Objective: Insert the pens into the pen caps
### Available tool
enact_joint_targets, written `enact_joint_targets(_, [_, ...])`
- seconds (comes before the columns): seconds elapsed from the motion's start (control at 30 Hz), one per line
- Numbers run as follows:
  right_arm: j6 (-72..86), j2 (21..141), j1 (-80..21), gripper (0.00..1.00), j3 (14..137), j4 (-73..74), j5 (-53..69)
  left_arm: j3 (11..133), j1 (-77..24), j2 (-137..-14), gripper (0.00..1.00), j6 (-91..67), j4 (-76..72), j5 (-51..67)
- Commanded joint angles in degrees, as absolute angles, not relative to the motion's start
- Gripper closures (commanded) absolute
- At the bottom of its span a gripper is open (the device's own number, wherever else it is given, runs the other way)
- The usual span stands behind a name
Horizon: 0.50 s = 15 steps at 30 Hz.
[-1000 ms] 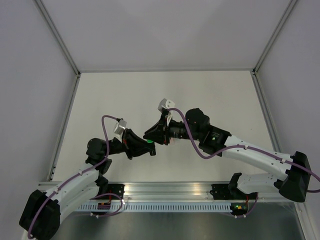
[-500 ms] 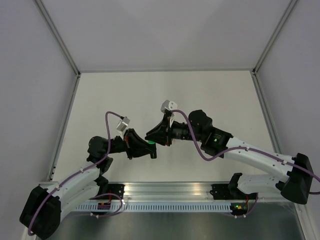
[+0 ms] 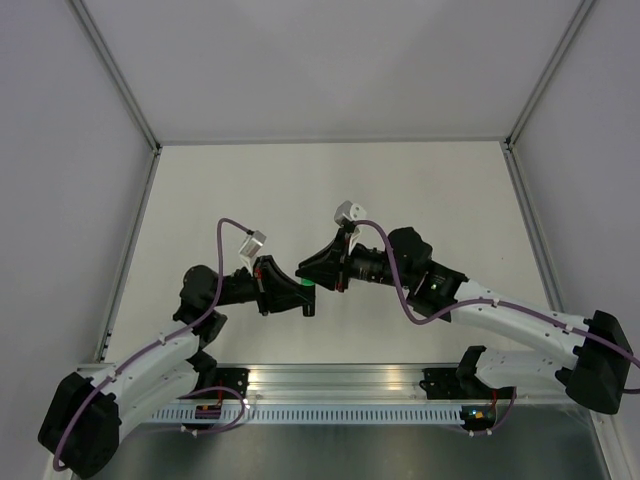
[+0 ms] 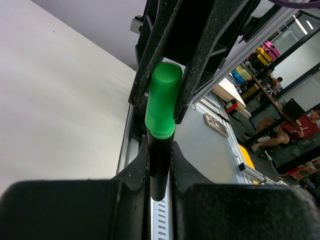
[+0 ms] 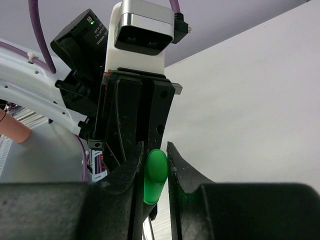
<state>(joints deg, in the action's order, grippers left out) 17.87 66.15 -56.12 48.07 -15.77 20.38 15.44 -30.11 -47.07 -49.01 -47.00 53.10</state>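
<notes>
1. Table (image 3: 250, 190): a white top with no loose item seen on it, enclosed by pale walls (image 3: 60, 150) on the left, far and right sides. A slotted rail (image 3: 340, 410) is fixed along the near edge.
2. Left arm (image 3: 150, 360) and right arm (image 3: 510, 315): white links with black joints, reached inward so that the two wrists meet above the near middle of the table. A purple cable (image 3: 400, 300) is looped along each.
3. Wrist camera of the left arm (image 5: 142, 30): a white and silver block, seen head-on from the right wrist. The middle-left of the right wrist's forward view is taken up by it and by the black body beneath it.
4. Left gripper (image 4: 160, 155): clenched on the dark pen (image 4: 159, 167), whose body is held upright between the fingers with the front end projecting.
5. Right gripper (image 5: 155, 147): clamped on the green cap (image 4: 162, 100) and set nose to nose with the left gripper. The cap's sides are covered by its black fingers (image 4: 210, 45).
6. Dark pen: held in the air between the wrists, not on the table, and in line with the cap.
7. Green cap: found on the pen's front end, its flared rim met by the dark body just beyond the left fingertips. How far it is seated cannot be told.
</notes>
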Motion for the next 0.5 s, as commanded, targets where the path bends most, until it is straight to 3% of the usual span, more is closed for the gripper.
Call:
enact_joint_targets(0.0, [18.54,66.27,-57.83,1.0,42.81,-6.67,29.61,21.97,-28.83,-48.5,0.98,-51.06,-57.72,40.78])
enact_joint_targets(0.27, [21.0,65.22,-57.92,1.0,38.86,-10.72,33.83,22.23,-28.74,-53.7,0.98,-59.15,-69.6,42.01])
enact_joint_targets(0.47, [22.67,65.21,-57.92,1.0,36.92,-13.18,37.08,24.78,-28.74,-52.39,0.98,-58.89,-66.98,42.1])
